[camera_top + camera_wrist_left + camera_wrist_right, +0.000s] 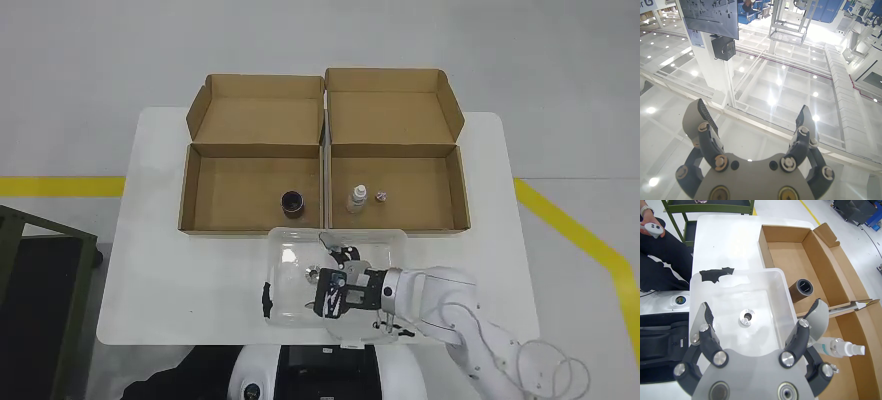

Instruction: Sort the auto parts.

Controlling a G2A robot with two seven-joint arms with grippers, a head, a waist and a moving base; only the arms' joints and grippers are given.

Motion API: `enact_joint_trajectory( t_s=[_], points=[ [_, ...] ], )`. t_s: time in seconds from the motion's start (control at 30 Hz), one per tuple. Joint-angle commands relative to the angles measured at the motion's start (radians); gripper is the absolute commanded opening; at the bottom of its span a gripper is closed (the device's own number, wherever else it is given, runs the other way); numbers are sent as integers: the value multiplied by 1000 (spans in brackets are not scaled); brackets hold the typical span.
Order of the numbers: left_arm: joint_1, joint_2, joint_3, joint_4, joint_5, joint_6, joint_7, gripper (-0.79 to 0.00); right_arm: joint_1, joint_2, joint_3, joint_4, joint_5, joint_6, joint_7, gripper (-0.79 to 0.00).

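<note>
A silver metal ring [746, 317] lies flat on the floor of a clear plastic bin [784, 289] at the table's front. My right gripper [761, 308] hangs open just above the bin, its fingers spread to either side of the ring without touching it. From the top view, the right gripper [326, 280] sits over the bin [340, 233], with the ring [312, 272] by its fingertips. A black cylindrical sleeve [800, 291] stands in the left cardboard box [230, 190]. My left gripper [752, 107] is open, empty and pointed at the ceiling.
The right cardboard box [420, 185] holds a small spray bottle [357, 197] and a small metal part [380, 197]. Black tape [715, 274] sticks to the bin's left rim. A green cart [40, 300] stands off the table's left side.
</note>
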Motion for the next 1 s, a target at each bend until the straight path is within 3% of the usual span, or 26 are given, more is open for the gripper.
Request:
enact_joint_trajectory(
  t_s=[0.0, 0.23, 0.57, 0.7, 0.97],
  points=[
    [0, 0, 0, 0, 0, 0, 0, 0, -7, 2, -4, 5, -23, -4, -9, 0],
    [0, 0, 0, 0, 0, 0, 0, 0, -4, 3, -33, 75, -83, 18, -50, -12],
    [0, 0, 0, 0, 0, 0, 0, 0, 54, -10, -107, 198, -114, 45, -84, -169],
    [0, 0, 0, 0, 0, 0, 0, 0, 84, -18, -134, 248, -123, 52, -108, -179],
    [0, 0, 0, 0, 0, 0, 0, 0, 129, -29, -175, 320, -144, 71, -131, -277]
  ],
)
